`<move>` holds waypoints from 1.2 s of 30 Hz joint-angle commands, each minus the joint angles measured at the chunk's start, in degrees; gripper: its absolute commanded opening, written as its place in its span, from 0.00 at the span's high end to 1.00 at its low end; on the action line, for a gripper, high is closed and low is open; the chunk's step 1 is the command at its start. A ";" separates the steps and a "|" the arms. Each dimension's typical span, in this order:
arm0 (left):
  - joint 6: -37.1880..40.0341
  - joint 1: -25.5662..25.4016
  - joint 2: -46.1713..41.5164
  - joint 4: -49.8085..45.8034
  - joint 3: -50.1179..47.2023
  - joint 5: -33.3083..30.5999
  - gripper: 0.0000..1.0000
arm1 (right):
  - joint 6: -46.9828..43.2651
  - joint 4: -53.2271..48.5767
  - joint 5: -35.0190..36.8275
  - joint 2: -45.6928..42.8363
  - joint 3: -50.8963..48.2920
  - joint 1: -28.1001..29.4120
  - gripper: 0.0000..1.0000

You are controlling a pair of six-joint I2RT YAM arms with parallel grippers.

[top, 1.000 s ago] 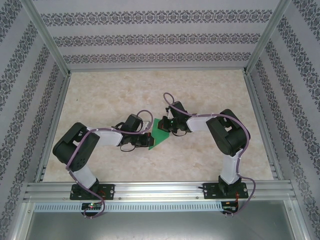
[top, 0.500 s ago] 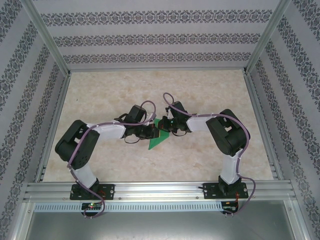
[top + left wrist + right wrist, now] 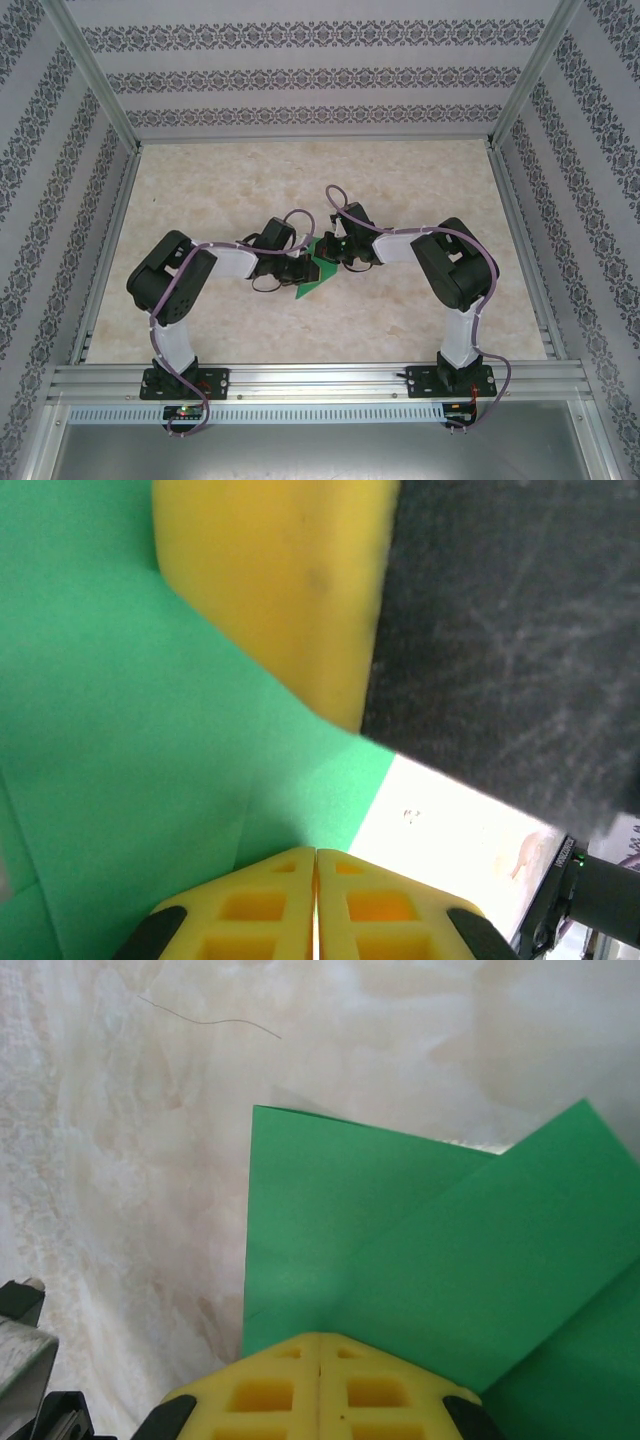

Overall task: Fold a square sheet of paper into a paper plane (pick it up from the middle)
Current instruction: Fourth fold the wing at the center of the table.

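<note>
left claw (image 3: 315,856) pressed together over paper (image 3: 400,1250), arm elbow-out | right claw (image 3: 319,1340) pressed together at paper edge

No lettering, brand, number or sign is legible. A tiny dark mark on the table (image 3: 455,830), just ahead of the left gripper (image 3: 316,852), is too small to read.
</note>
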 commanded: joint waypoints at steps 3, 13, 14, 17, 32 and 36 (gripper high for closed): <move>0.05 0.67 -3.32 -3.54 -6.60 -0.03 0.89 | -1.24 -6.24 5.63 4.10 -0.83 0.61 0.97; 0.09 0.67 -5.96 -3.14 -11.25 1.78 0.89 | -1.68 -6.60 5.89 4.80 -0.57 0.27 0.98; -0.07 0.75 -6.11 -3.17 -11.76 1.94 0.89 | -1.68 -6.59 5.96 4.80 -0.58 0.25 0.98; 0.08 0.74 -7.19 -4.01 -13.29 1.36 0.90 | -1.89 -6.77 5.93 4.82 -0.41 0.24 0.98; -1.64 0.98 -13.09 -6.27 -19.81 1.46 0.90 | -2.33 -7.13 5.37 4.88 -0.13 0.04 0.99; -2.26 1.20 -17.96 -6.92 -19.13 1.46 0.90 | -2.39 -6.87 4.90 4.88 0.00 0.16 0.98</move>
